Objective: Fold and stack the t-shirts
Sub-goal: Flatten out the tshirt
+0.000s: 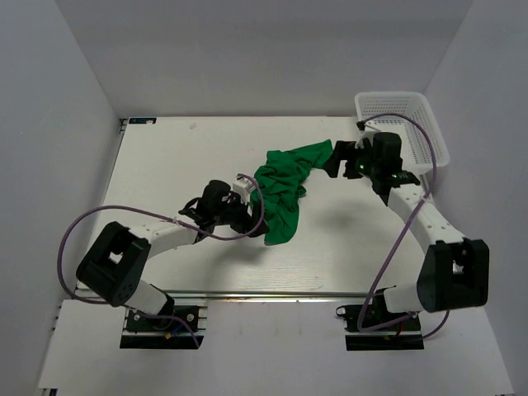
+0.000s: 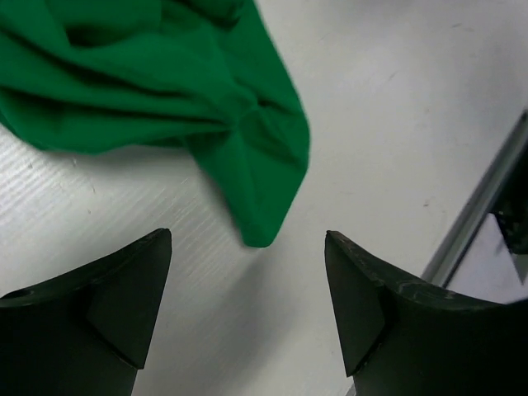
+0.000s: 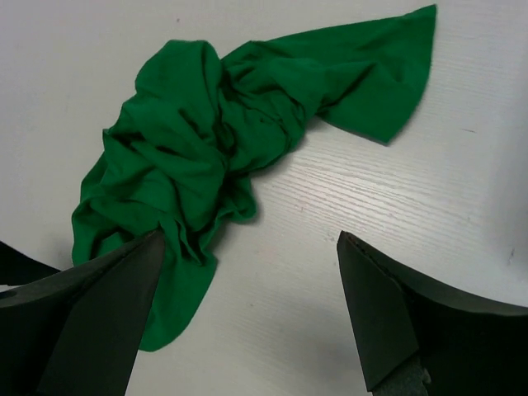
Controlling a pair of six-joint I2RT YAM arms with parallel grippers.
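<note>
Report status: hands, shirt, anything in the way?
Left hand open, empty, at near end of t-shirt. Right hand open, empty, at its far end. Shirt crumpled, unfolded, on table. Basket far right corner, not in the way.

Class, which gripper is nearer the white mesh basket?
Right. The right gripper sits just left of the basket; the left gripper is farther off, beyond the green t-shirt.

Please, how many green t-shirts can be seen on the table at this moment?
1. The green t-shirt lies crumpled near the middle of the table, slightly towards its right side. A second shirt hidden inside the bundle cannot be excluded.
</note>
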